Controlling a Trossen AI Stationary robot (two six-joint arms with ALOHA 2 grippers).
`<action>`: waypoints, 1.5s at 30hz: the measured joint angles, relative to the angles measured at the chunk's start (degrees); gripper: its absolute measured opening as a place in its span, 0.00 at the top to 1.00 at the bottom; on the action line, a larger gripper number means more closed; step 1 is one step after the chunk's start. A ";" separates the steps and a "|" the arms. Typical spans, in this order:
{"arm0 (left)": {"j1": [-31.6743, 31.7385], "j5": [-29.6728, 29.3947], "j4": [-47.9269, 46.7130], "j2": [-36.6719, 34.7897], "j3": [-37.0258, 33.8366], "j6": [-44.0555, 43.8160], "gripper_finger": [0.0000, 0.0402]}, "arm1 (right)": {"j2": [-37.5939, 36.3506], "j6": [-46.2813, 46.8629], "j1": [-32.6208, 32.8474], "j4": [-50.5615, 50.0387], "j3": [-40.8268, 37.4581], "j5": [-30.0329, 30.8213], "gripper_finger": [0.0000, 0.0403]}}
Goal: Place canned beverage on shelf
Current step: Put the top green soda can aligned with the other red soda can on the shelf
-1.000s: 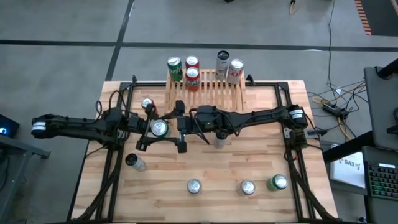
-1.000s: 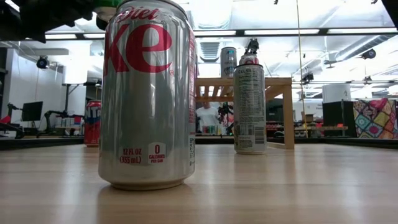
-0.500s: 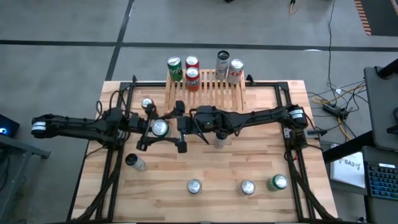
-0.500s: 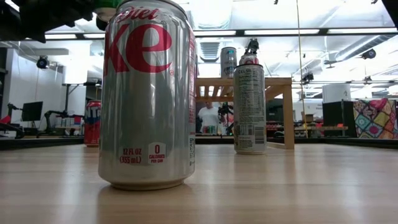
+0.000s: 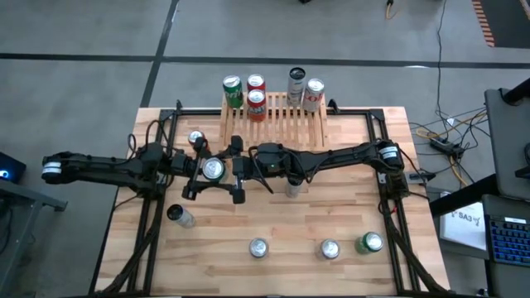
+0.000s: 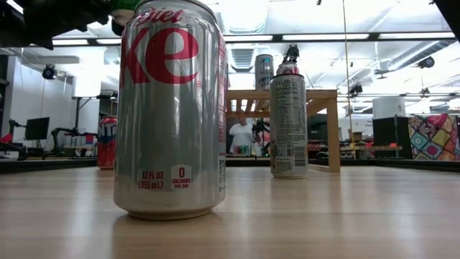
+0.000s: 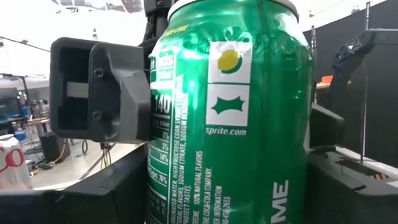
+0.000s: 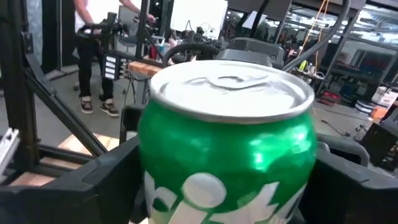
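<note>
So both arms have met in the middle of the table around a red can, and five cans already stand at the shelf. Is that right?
Not quite: the can between the left gripper and right gripper is green, a Sprite, as both wrist views show. The rest holds: in the high view, five cans stand at the shelf.

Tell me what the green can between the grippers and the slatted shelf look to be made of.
Green can: likely thin metal, glossy printed green wall with bright reflections and a bare silvery lid with a pull tab. Shelf: looks like pale unpainted wood, matte, with thin parallel slats; the grain is too small to see.
</note>
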 joint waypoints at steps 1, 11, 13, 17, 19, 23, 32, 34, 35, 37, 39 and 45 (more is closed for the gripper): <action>0.00 0.09 -0.14 0.00 0.00 0.55 0.28 | 0.00 0.66 0.00 0.26 0.00 0.00 0.20; -0.04 -0.72 -0.54 0.02 0.00 -0.99 0.21 | 0.00 0.75 -0.02 0.77 0.00 -0.09 0.28; -0.02 -0.97 -0.55 0.02 0.00 -1.90 0.21 | 0.00 1.00 -0.02 0.84 0.00 -0.15 0.28; -0.02 -1.14 -0.81 0.04 0.00 -3.05 0.17 | 0.00 0.75 -0.02 0.88 0.00 -0.09 0.28; -0.02 -1.42 -0.87 0.04 0.00 -3.09 0.14 | 0.00 0.61 -0.02 0.88 0.00 -0.09 0.28; 0.00 -1.53 -0.97 0.02 0.00 -2.94 0.09 | 0.00 0.62 -0.09 0.87 0.00 -0.08 0.28; 0.08 -6.12 -5.55 -2.82 0.10 -0.10 0.07 | -1.74 3.33 -0.87 -0.87 0.00 0.36 0.28; 0.08 -9.43 -7.58 -4.01 0.11 1.35 0.07 | -2.35 4.31 -1.40 -1.25 0.02 0.96 0.28; 0.09 -11.20 -8.16 -4.47 0.11 2.06 0.07 | -2.51 4.77 -1.59 -1.22 0.07 2.02 0.28; 0.14 -14.04 -9.70 -5.61 0.09 3.39 0.08 | -2.82 4.88 -2.19 -1.79 0.09 4.90 0.28; 0.13 -16.70 -10.59 -6.68 0.09 4.80 0.08 | -2.95 4.87 -2.86 -2.22 0.09 7.85 0.28; 0.15 -26.04 -13.89 -9.03 0.09 8.69 0.08 | -3.13 6.89 -6.46 -3.62 0.09 10.42 0.28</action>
